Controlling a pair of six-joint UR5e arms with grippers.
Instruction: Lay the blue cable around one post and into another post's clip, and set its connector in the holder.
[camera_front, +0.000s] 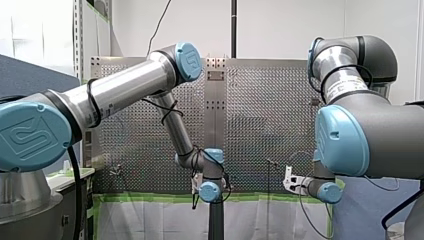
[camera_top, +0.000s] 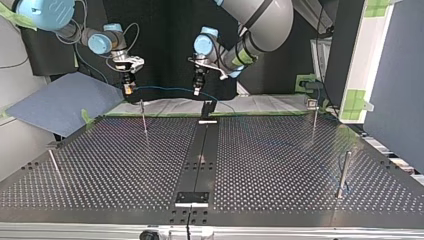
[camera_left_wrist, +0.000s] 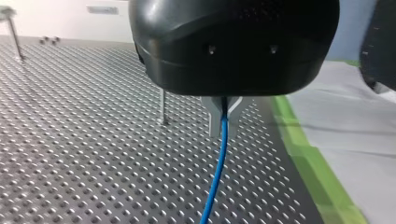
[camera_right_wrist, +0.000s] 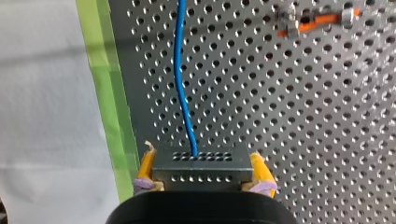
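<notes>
In the right wrist view my right gripper (camera_right_wrist: 202, 157) is shut with its yellow pads (camera_right_wrist: 146, 163) on the dark connector block (camera_right_wrist: 201, 169). The blue cable (camera_right_wrist: 180, 70) runs out of the block over the perforated table. My left gripper (camera_left_wrist: 223, 133) is shut on the blue cable (camera_left_wrist: 218, 168) between its metal fingers. In the top view both grippers hang above the table's far edge, my right gripper (camera_top: 129, 90) at the left and my left gripper (camera_top: 198, 91) near the middle. The cable (camera_top: 165, 89) spans between them. A black holder (camera_top: 207, 107) stands just under my left gripper.
Thin posts stand on the perforated table (camera_top: 260, 165): one below my right gripper (camera_top: 144, 120), one at the top view's far right (camera_top: 314, 122), one at the near right (camera_top: 343, 172), one at the near left (camera_top: 55, 165). An orange-sleeved fitting (camera_right_wrist: 317, 21) lies ahead of my right gripper. Green tape (camera_left_wrist: 308, 154) edges the table.
</notes>
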